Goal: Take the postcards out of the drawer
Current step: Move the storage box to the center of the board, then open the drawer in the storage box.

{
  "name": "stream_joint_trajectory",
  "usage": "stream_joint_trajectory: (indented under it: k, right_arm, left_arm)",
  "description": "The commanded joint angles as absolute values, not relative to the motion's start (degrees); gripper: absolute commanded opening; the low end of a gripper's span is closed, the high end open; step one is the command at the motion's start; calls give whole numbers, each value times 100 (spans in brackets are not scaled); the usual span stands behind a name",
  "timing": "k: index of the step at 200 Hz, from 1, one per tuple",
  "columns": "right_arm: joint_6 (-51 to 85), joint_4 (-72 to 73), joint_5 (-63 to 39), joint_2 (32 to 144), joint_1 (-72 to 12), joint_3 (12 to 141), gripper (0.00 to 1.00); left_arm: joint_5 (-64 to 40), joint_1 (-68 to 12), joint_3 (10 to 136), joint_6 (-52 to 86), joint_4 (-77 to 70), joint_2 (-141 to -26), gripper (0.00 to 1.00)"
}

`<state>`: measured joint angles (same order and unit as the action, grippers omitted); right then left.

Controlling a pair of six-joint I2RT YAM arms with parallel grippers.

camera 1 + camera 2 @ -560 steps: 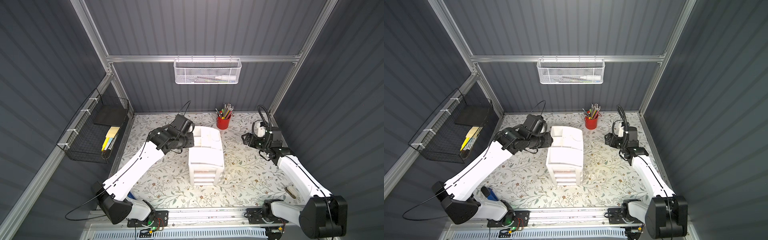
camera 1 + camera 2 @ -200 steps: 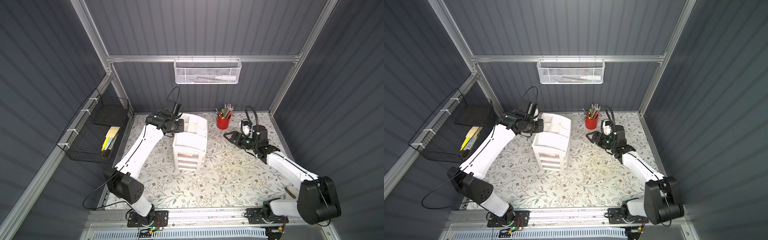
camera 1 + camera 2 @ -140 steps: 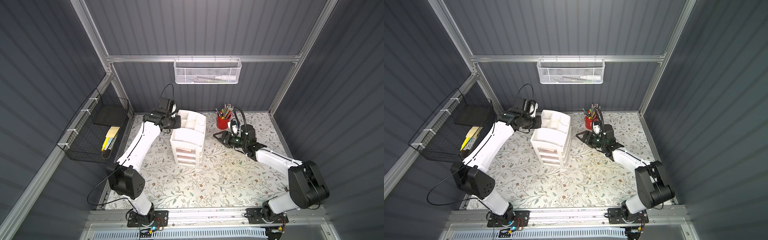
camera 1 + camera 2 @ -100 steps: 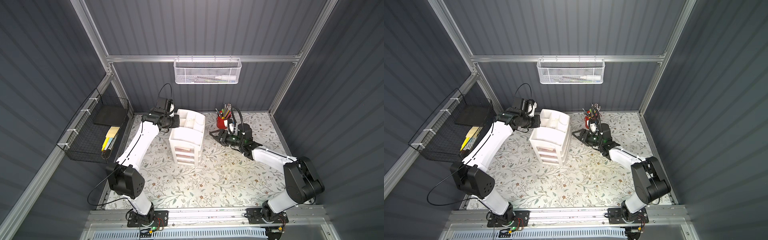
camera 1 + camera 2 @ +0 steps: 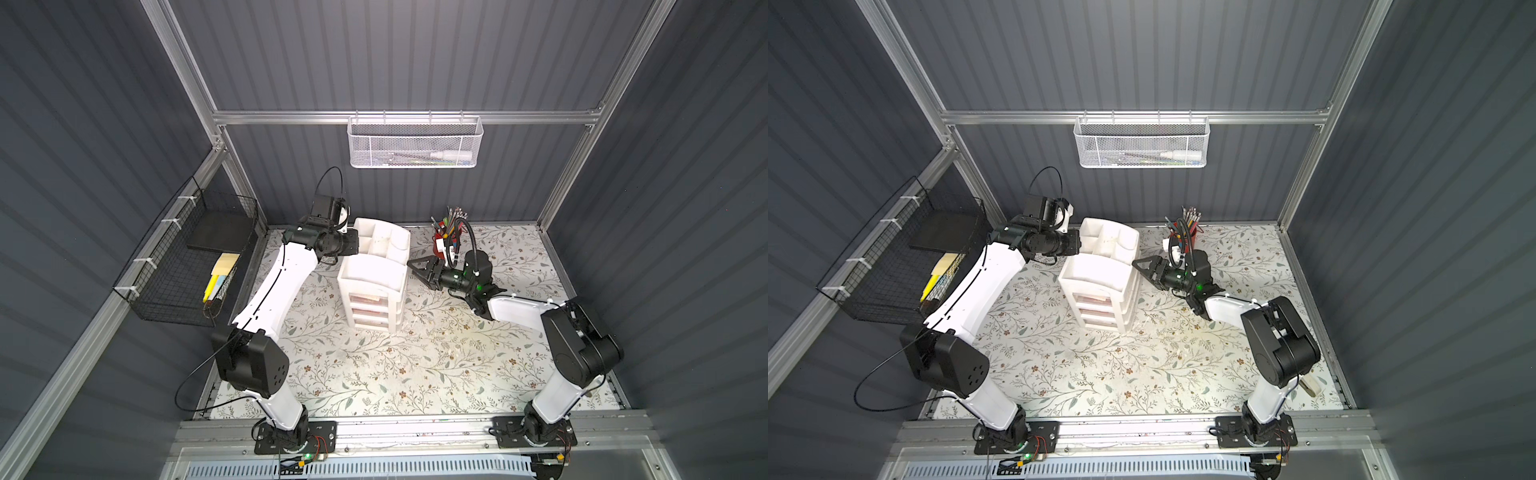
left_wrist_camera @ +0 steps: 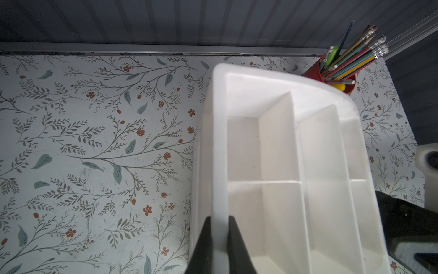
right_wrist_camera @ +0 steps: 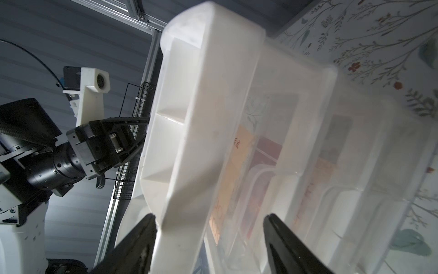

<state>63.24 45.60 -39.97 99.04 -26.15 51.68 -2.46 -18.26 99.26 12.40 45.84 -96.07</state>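
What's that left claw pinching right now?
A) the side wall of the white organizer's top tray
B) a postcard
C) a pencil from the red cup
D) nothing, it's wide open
A: in the left wrist view the left claw is shut on the thin side wall of the white organizer, with one dark finger on each side of it.

Drawer unit (image 5: 372,274) dragged back-left; right gripper (image 5: 414,269) seemingly reached its side

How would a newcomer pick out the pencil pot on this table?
Start at the flowery tabletop and follow its back edge along the grey wall. Right of the white drawer tower stands a small cup, the only red one, bristling with coloured pencils.
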Motion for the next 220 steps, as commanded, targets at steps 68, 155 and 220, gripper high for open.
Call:
stream_joint_trajectory:
  k: [68,155,220]
  right_arm:
    - [7187,6340,-4116,10557,-2904,5223,80]
    - [7403,6853,-4033,10766,-2988,5335,94]
    - [7667,7668,-3964,10759,-2968,5271,91]
  left_arm:
    - [-378,-1793,9804,1164,4417,-9682,0]
    - [-316,-1793,9722,1178,4445,-9587,0]
    - [-202,-1793,9616,1167,4474,-9569,0]
